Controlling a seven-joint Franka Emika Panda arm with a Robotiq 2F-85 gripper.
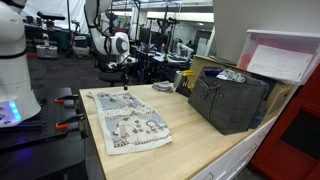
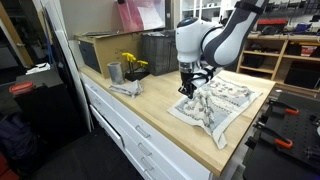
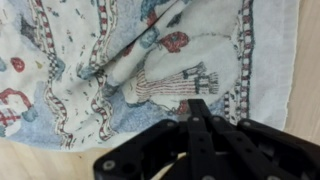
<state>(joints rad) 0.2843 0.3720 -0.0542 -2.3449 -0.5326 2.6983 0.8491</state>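
Note:
A printed cloth (image 1: 125, 120) (image 2: 215, 105) with blue and red snowman pictures lies spread on the wooden counter (image 1: 195, 140). My gripper (image 2: 187, 90) points nearly straight down above the cloth's edge, and it shows small at the cloth's far end in an exterior view (image 1: 124, 88). In the wrist view the black gripper (image 3: 197, 105) has its fingers pressed together, tips held above the rumpled cloth (image 3: 120, 60) beside a snowman print. No fabric is caught between the tips.
A dark fabric bag (image 1: 232, 100) (image 2: 155, 50) stands on the counter beside the cloth. A metal cup (image 2: 115, 72), yellow flowers (image 2: 132, 65) and a grey rag (image 2: 125, 88) sit further along. A clear box with something pink inside (image 1: 285, 55) rests above the bag. Drawers (image 2: 140, 135) front the counter.

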